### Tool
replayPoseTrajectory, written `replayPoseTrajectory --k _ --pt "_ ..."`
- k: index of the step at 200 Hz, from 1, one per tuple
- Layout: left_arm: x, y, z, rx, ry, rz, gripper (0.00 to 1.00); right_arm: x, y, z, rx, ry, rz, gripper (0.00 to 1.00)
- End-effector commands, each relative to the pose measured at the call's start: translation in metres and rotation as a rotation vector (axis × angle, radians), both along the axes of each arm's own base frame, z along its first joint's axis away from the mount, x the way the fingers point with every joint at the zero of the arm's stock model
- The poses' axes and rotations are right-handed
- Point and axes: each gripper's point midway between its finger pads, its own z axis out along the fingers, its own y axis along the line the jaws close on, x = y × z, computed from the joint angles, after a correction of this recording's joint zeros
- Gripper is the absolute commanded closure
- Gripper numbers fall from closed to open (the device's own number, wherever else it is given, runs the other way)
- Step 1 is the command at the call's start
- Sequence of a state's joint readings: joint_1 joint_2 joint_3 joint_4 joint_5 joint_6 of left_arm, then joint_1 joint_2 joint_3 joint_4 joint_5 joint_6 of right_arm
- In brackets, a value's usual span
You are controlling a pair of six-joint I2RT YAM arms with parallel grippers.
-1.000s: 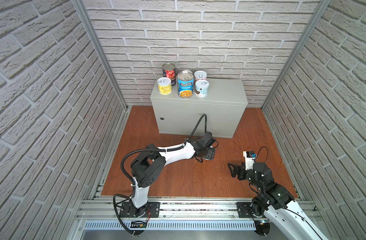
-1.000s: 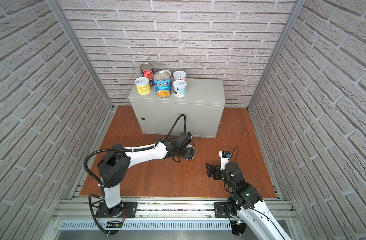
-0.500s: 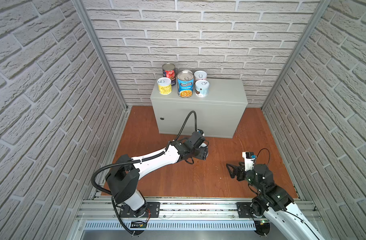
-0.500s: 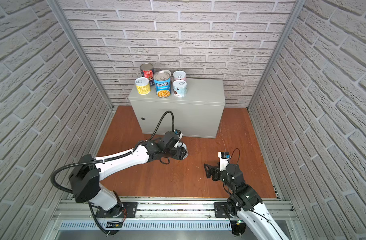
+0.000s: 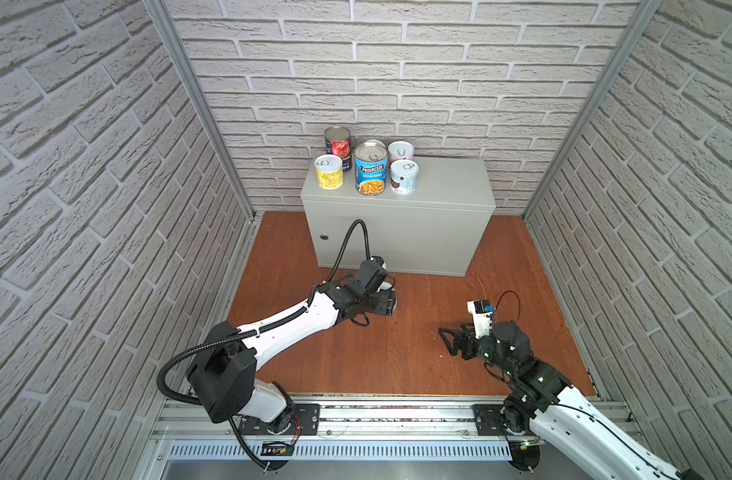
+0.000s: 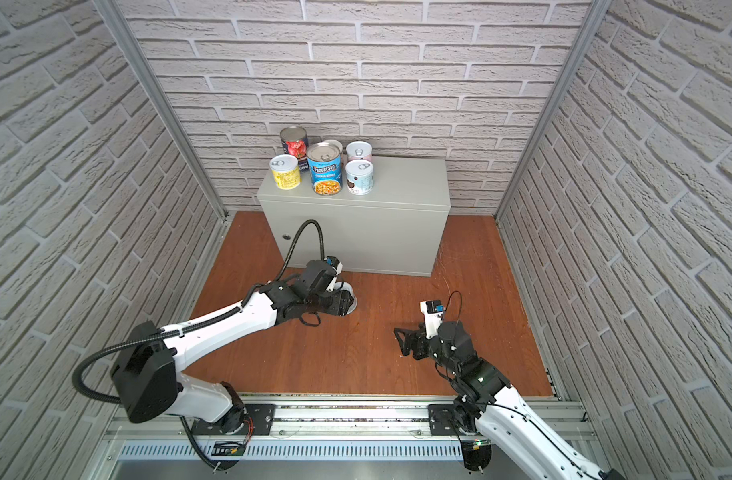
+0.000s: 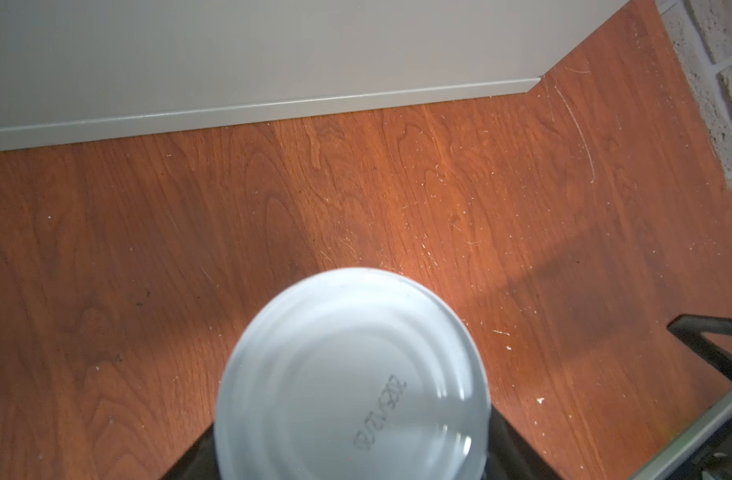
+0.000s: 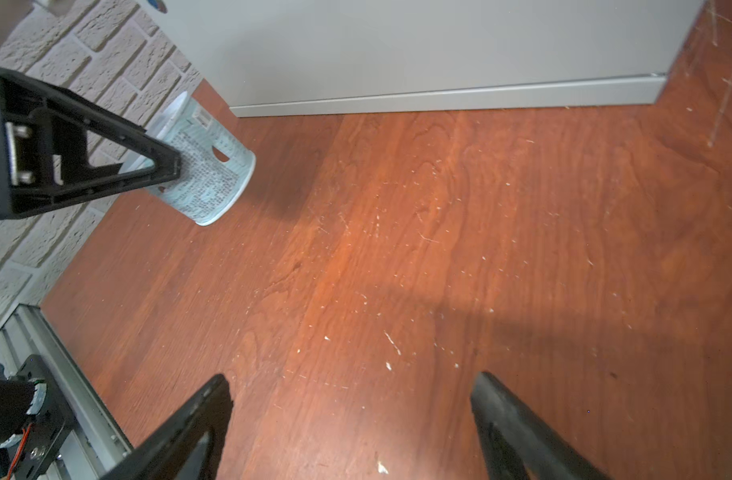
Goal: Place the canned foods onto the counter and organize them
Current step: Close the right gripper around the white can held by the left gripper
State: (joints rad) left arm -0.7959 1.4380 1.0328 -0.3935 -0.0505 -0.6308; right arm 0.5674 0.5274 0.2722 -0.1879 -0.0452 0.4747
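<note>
Left pincer (image 5: 384, 302) is clamped on a pale can (image 7: 351, 374), down near the wooden floor (image 5: 418, 353), just in front of the worktop (image 5: 447, 183) and to the left of its middle. The left wrist view looks straight onto the can's flat silver end, which has a stamped code on it. In the right wrist view the can sits tilted with its printed label showing, and one black finger (image 8: 106, 166) lies across its side.

Right pincer (image 5: 449, 343) is spread wide with nothing between its tips. It hovers low over the floor, well apart from the pale can, and points toward the left arm.

The cans on the worktop are all upright and bunched on its left half:
- tomato can (image 5: 338, 145) at the back
- yellow can (image 5: 329, 171) in front of it
- Progresso can (image 5: 370, 170) next to the yellow can
- rear white can (image 5: 400, 151) and front white can (image 5: 404, 176) on the right of the Progresso can

A silver rim (image 6: 336, 144) shows behind the Progresso can. It's probably a sixth tin, but it's mostly hidden.
</note>
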Motion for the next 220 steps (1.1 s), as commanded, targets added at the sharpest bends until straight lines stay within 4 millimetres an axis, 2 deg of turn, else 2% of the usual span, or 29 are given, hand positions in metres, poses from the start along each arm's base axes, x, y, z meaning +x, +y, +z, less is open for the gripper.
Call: replayPoseTrajectory --k 1,14,50,111,147,174,220 --pt "0.007 0.002 0.025 -0.069 -0.069 0.012 0.39 0.012 0.028 0.044 0.018 -0.146 0.06 0.09" --pt "0.006 0.005 0.029 -0.068 -0.074 0.016 0.39 0.011 0.047 0.051 -0.002 -0.168 0.111 0.09" --pt "0.002 0.017 0.041 -0.077 -0.092 0.031 0.39 0.013 0.097 0.052 -0.03 -0.185 0.21 0.09" --pt "-0.014 0.028 0.051 -0.115 -0.069 0.041 0.39 0.015 0.161 0.054 -0.062 -0.236 0.364 0.09" --pt "-0.024 0.033 0.051 -0.139 -0.049 0.048 0.39 0.016 0.181 0.054 -0.041 -0.266 0.424 0.09" --pt "-0.03 0.036 0.055 -0.132 -0.034 0.042 0.39 0.018 0.186 0.055 -0.017 -0.308 0.426 0.09" --pt "-0.047 0.027 0.068 -0.186 0.028 -0.031 0.39 0.024 0.195 0.064 0.01 -0.367 0.428 0.09"
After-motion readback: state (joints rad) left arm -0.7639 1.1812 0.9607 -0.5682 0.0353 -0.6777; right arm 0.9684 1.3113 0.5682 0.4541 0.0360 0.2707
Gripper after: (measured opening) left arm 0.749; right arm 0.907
